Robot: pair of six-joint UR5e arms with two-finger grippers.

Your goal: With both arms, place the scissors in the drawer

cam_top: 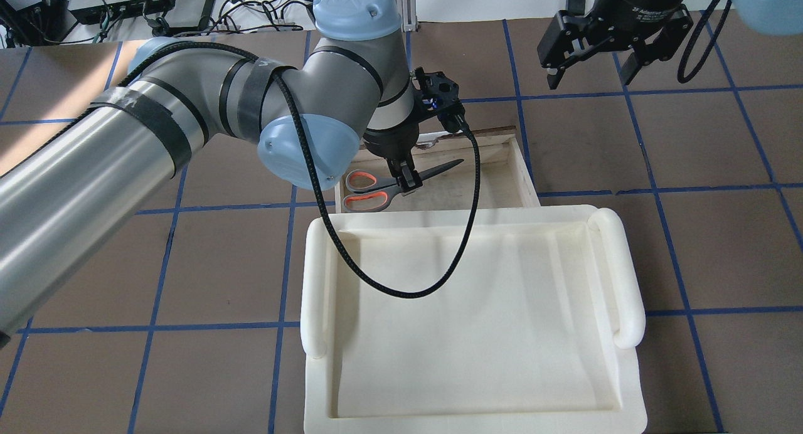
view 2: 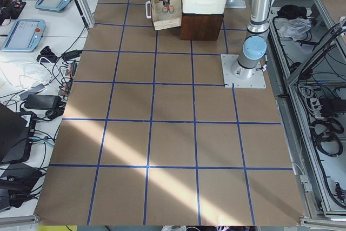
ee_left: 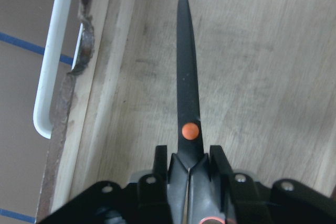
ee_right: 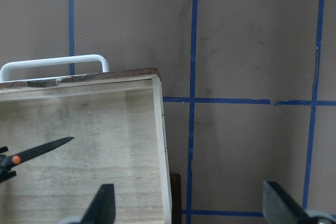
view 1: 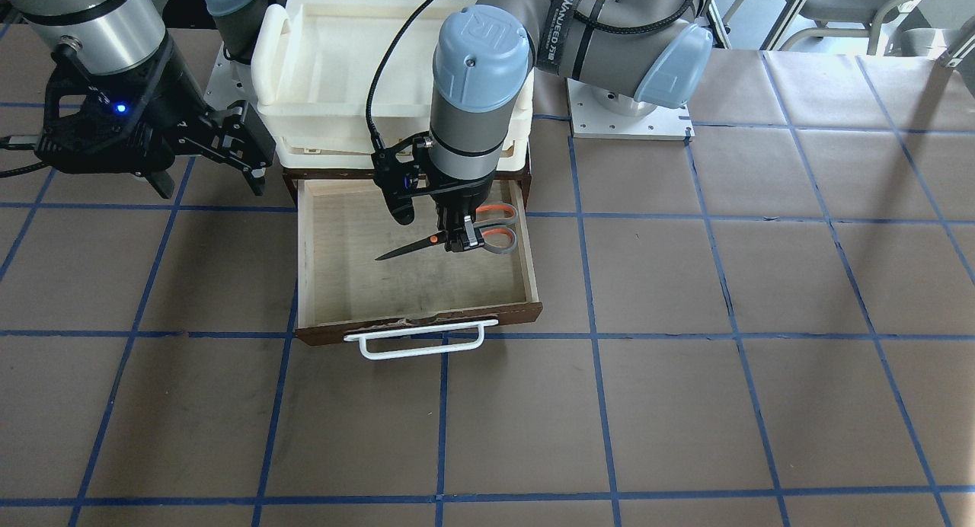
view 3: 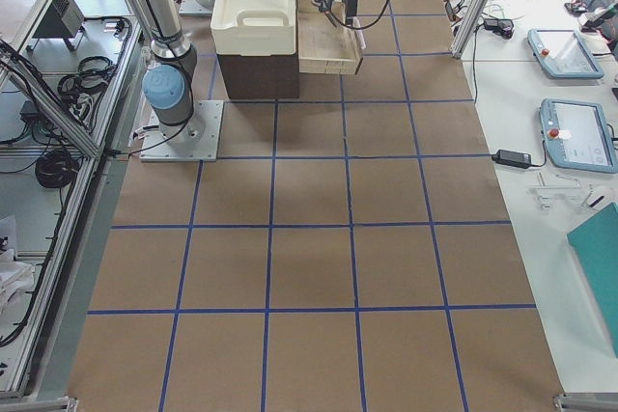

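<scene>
While the left tool (view 1: 455, 241) clamps the scissors (view 1: 407, 248) over the open drawer (view 1: 306, 260), the right tool (cam_top: 590, 76) stands spread.

The scissors (ee_left: 188, 72) are seen in the middle of the frame, blades closed and pointed toward the top edge, with the orange pivot dot (ee_left: 190, 130) just below centre. They are gripped just behind the pivot by the left gripper (ee_left: 190, 162), whose black fingers (ee_left: 161, 161) are pressed against them from both sides at the bottom edge. Behind the blades, the pale plywood floor of the drawer (ee_left: 262, 77) fills the centre and right. Along the left are seen the chipped dark-brown front edge (ee_left: 79, 56) and the white bar handle (ee_left: 51, 66), and beyond them the brown table surface (ee_left: 16, 103), crossed by blue tape (ee_left: 21, 43).
</scene>
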